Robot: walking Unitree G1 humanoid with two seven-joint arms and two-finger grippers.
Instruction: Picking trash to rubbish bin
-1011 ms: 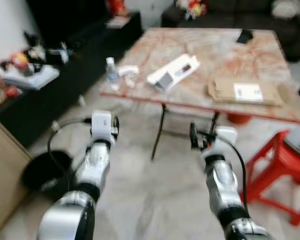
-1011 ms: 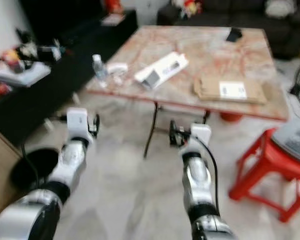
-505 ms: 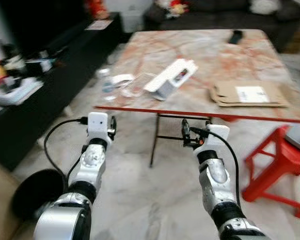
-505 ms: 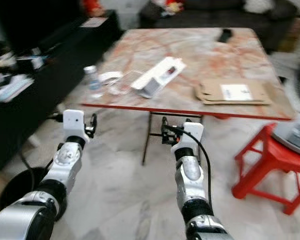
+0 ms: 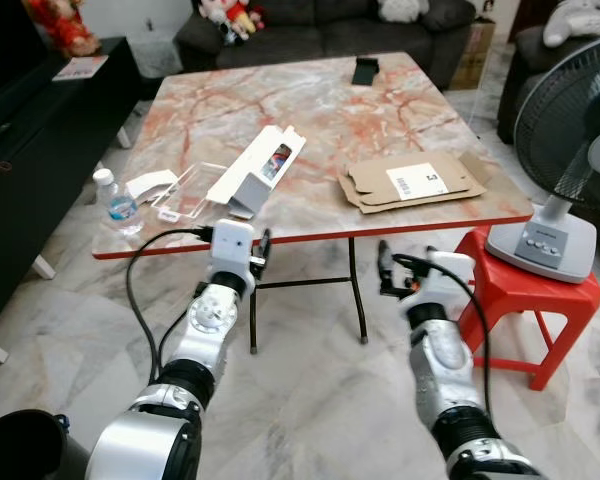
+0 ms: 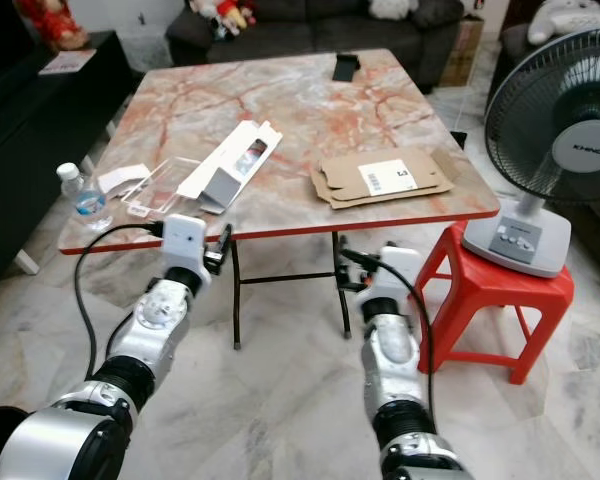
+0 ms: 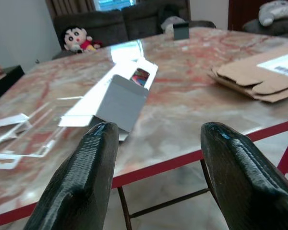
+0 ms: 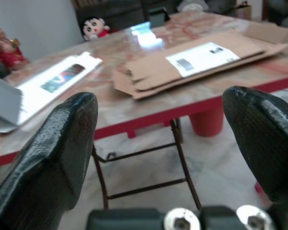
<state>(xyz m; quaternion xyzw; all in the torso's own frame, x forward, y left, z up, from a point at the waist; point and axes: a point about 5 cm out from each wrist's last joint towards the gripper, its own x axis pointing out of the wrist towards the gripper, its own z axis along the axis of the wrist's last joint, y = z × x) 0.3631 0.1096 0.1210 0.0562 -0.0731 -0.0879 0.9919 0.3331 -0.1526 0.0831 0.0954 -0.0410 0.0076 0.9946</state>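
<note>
On the marble table [image 5: 310, 110] lie an open white box [image 5: 256, 174], a flattened cardboard carton [image 5: 410, 180], clear plastic packaging [image 5: 185, 190] and a white scrap [image 5: 150, 182]. A small plastic bottle [image 5: 116, 203] stands at the table's near left corner. The black bin [image 5: 20, 450] sits on the floor at my lower left. My left gripper [image 5: 264, 250] is held out just before the table's front edge, open and empty, facing the white box [image 7: 122, 98]. My right gripper [image 5: 388, 268] is level with it, open and empty, facing the carton [image 8: 192, 60].
A standing fan [image 5: 570, 130] rests on a red stool [image 5: 525, 290] to the right of the table. A black phone-like object [image 5: 365, 70] lies at the table's far edge. A black cabinet [image 5: 20, 130] runs along the left; a sofa [image 5: 310, 20] is behind.
The camera has swung right and come closer to the table; the fan is now in sight and the bin has slid to the lower left corner. Both arms keep their pose.
</note>
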